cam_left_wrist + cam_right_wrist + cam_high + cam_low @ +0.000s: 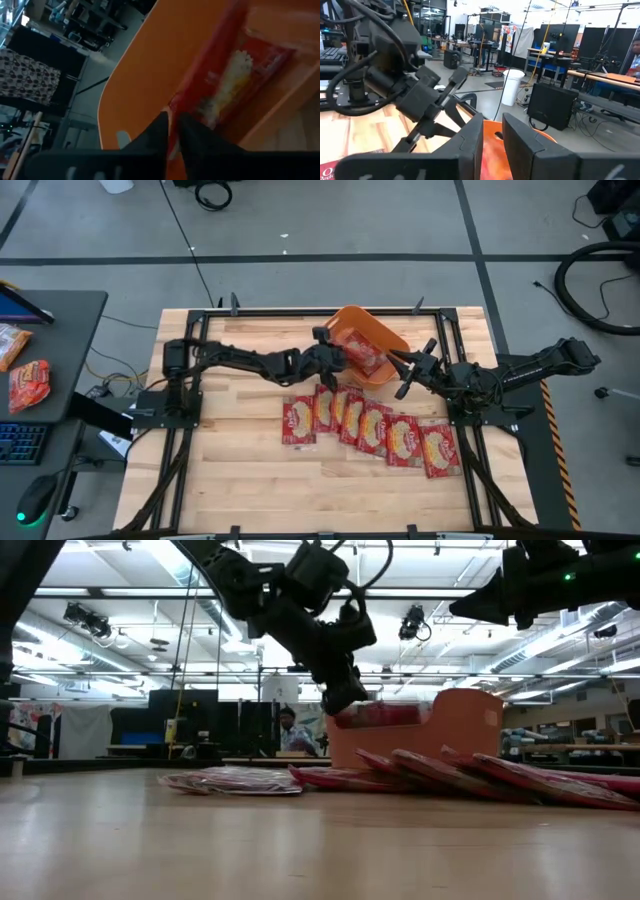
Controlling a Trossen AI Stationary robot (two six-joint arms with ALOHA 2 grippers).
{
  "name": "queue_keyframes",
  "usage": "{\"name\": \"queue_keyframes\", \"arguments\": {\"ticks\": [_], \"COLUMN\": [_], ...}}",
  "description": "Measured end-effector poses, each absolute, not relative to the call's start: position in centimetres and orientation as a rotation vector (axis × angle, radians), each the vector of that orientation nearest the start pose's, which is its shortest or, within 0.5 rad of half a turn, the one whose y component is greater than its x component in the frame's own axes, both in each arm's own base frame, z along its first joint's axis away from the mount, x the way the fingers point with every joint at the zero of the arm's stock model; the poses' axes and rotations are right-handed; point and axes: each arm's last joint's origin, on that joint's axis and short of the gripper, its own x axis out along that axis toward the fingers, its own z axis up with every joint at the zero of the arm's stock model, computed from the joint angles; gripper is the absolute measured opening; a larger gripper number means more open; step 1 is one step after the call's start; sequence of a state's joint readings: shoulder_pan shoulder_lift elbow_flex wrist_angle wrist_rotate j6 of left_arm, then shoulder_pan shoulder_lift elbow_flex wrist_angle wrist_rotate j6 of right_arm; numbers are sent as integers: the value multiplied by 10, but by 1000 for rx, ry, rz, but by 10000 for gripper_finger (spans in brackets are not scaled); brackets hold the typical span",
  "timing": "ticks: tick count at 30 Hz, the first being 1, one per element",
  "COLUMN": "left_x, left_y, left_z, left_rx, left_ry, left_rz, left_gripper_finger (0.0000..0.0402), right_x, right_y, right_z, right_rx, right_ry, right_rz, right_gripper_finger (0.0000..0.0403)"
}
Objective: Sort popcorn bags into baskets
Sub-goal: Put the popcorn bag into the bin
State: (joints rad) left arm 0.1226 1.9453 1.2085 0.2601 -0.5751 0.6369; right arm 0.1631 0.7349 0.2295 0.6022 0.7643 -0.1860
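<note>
Fingers (162,131) of left gripper (171,132) pinch one bag (225,85) inside tub (372,340) at frame centre-top, contact seen by left wrist; right gripper (408,376) beside tub, narrow; remaining bags (370,425) overlap, edges hidden.

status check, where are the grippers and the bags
Left gripper over the orange tub, shut on a popcorn bag. Right gripper at the tub's rim. Row of bags waits on the table. Nothing blocking.

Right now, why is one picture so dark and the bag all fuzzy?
In the left wrist view the camera sits close inside the orange tub, so the popcorn bag is blurred and shaded; in the low view bright ceiling lights leave the left gripper a dark outline.
</note>
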Motion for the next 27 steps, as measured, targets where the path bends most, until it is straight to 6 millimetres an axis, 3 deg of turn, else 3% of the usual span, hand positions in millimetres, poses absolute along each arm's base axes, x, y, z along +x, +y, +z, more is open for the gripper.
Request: {"name": "queue_keyframes", "arguments": {"ticks": [6,14,21,27], "left_x": [404,366,329,305], "left_y": [35,-22,-50,-65], "left_z": [197,200,180,152], "left_rx": [784,826,902,989], "left_ry": [780,1040,1336,1402], "left_rz": [390,35,-189,-287], "left_gripper_finger": [122,132,133,133], "right_x": [157,157,157,158], "right_y": [6,5,5,6], "right_z": [222,222,223,222], "right_rx": [-140,-139,-130,-131], "right_ry": [-24,-23,-34,-32], "right_rz": [-606,-607,-602,-601], "right_gripper_finger": [77,77,77,77]}}
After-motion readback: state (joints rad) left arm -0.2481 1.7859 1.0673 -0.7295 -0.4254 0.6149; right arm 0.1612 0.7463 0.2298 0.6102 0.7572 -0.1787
